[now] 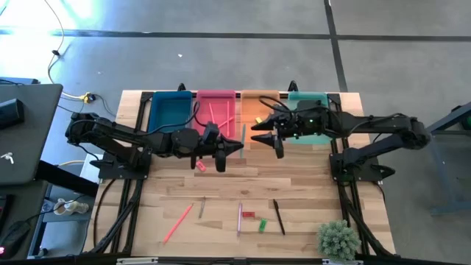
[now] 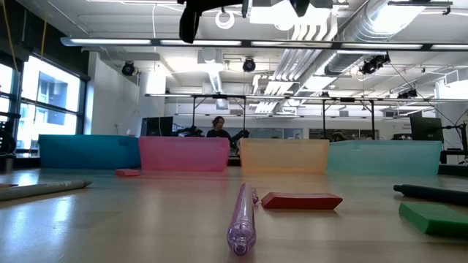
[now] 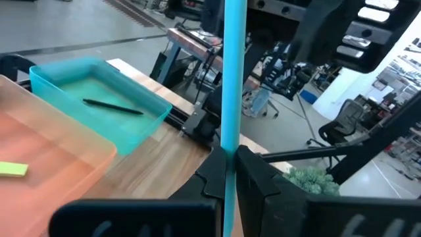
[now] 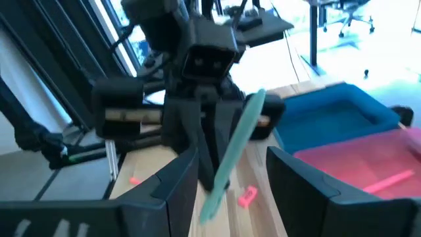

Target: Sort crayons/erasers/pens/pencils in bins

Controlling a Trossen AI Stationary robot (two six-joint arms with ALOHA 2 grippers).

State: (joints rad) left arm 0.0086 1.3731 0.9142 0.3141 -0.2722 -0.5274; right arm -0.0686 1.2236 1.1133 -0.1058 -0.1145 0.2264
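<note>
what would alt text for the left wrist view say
The left gripper is shut on a teal stick standing upright between its fingers. Beyond lie the orange bin holding a yellow eraser and the mint-green bin holding a black pen.

A pale wooden bench [image 1: 294, 191] carries four bins in a row along its far edge: teal-blue [image 1: 170, 110], pink-red [image 1: 217, 109], orange [image 1: 256, 107] and mint-green [image 1: 309, 116]. Nearer the front edge lie a pink pencil [image 1: 178, 223], a grey stick [image 1: 202, 207], a purple-pink pen [image 1: 239, 218], a red eraser [image 1: 249, 215], a green eraser [image 1: 261, 224] and a black pen [image 1: 279, 217]. A small pink piece [image 1: 200, 166] rests mid-bench, a green plant [image 1: 338, 239] at the front right corner.
</note>
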